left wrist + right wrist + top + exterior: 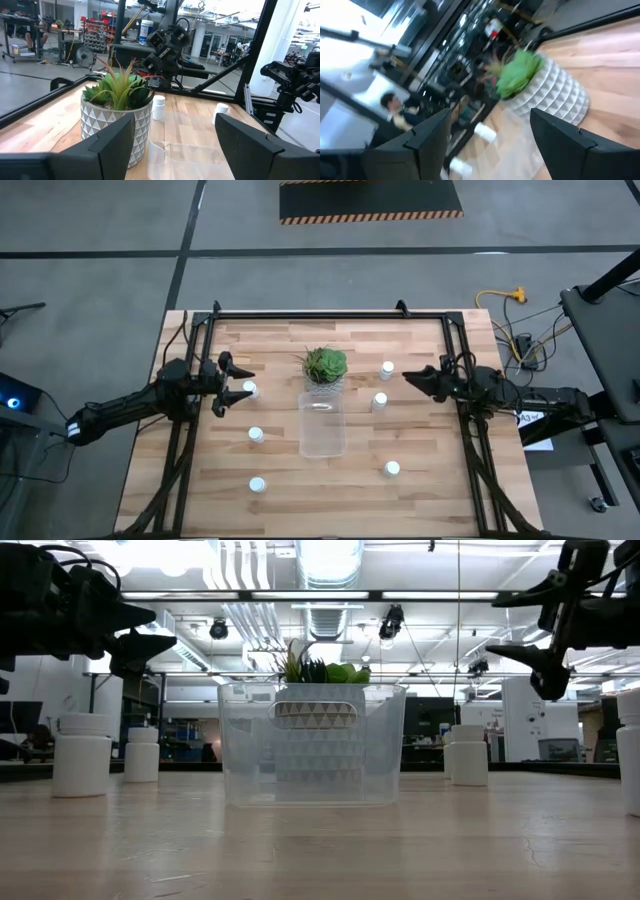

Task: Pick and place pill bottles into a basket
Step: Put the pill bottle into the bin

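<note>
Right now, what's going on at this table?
Nothing is held yet. The left pincer and right pincer both hang open above the table, either side of the plant. The clear basket sits empty in front of the plant, and all six pill bottles stand around it on the wood.

Pill bottles (386,370): no label or print legible on any.
Basket (323,442): clear walls, no marking legible.
Plant pot (116,126): raised triangle pattern only, no lettering.
White tag on right arm (529,418): dark characters present, too small to read.
Striped floor mat (370,200): hazard stripes along the edge, no words.
Room shelving and containers behind the table: coloured labels visible, none readable.
Result: no readable text, brand or number anywhere.
</note>
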Motion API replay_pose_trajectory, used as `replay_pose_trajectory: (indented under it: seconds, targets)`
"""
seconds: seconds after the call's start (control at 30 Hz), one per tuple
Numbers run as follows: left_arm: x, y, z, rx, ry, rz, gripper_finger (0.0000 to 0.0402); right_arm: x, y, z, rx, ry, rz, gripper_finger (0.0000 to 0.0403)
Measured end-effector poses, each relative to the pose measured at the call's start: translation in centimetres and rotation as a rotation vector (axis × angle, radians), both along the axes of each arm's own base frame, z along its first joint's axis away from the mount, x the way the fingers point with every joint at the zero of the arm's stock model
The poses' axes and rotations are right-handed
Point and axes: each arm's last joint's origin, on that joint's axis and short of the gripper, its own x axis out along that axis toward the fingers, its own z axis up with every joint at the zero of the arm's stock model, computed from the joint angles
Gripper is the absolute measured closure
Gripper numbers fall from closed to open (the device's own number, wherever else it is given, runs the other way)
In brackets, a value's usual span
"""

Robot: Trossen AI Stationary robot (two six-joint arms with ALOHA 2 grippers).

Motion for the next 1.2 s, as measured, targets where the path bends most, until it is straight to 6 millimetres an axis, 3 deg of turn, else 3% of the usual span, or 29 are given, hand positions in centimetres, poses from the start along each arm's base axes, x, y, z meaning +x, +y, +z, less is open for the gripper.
replay_pose_trajectory:
  seconds: [0.33, 0.7, 0.83, 1.2]
  targets:
    - [0.0, 0.0, 0.0, 0.0, 0.0, 0.0, 0.0143, -0.2, -0.6, 0.1, 0.139, -0.062, -0.196, 0.0142]
    - [0.0, 0.0, 0.0, 0.0, 0.0, 0.0, 0.0143, -0.3, -0.6, 0.4, 0.274, -0.135, -0.208, 0.0142]
    - [0.0, 0.0, 0.0, 0.0, 0.0, 0.0, 0.0143, -0.5, -0.6, 1.7, 0.24, -0.264, -0.193, 0.0142]
    - [0.0, 0.0, 0.0, 0.0, 0.0, 0.0, 0.0143, -3.4, -0.1, 7.1, -0.087, -0.754, -0.18, 0.0142]
